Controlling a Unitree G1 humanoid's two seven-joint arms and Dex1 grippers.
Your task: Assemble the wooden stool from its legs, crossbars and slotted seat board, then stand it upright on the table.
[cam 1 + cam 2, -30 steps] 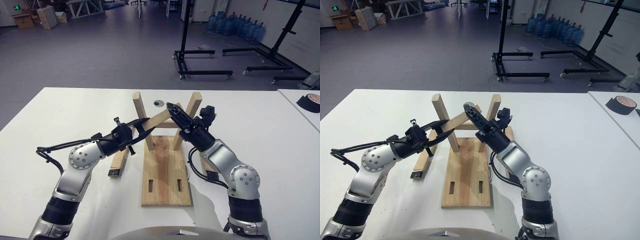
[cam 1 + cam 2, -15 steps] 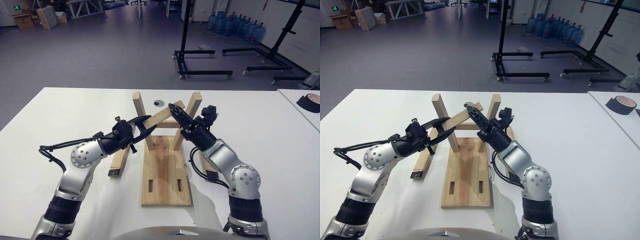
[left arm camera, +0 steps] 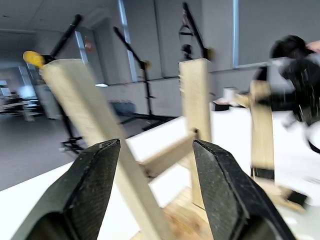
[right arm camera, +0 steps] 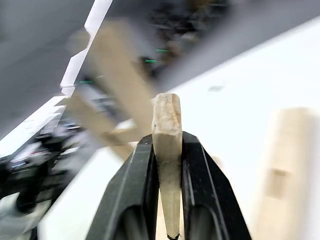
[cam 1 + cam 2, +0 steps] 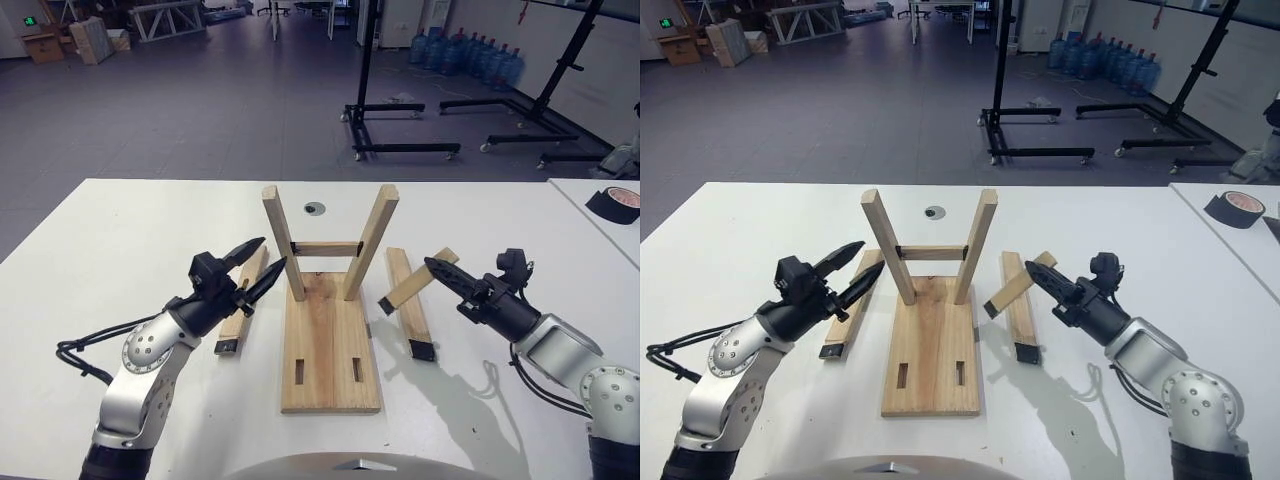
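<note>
My left jaws stand partly open with nothing between them, hanging well above the loose leg (image 5: 235, 325) that lies on the worktop (image 5: 120, 230) to the left of the seat board (image 5: 330, 360). My right jaws are clamped tight on a short crossbar (image 5: 410, 287), held tilted off the worktop with its lower end just over a second loose leg (image 5: 416, 330) lying to the right of the board. The board lies flat in the middle, and from its far end two legs (image 5: 282, 240) stand up, splaying apart toward their tops and joined partway up by another crossbar (image 5: 328, 248).
</note>
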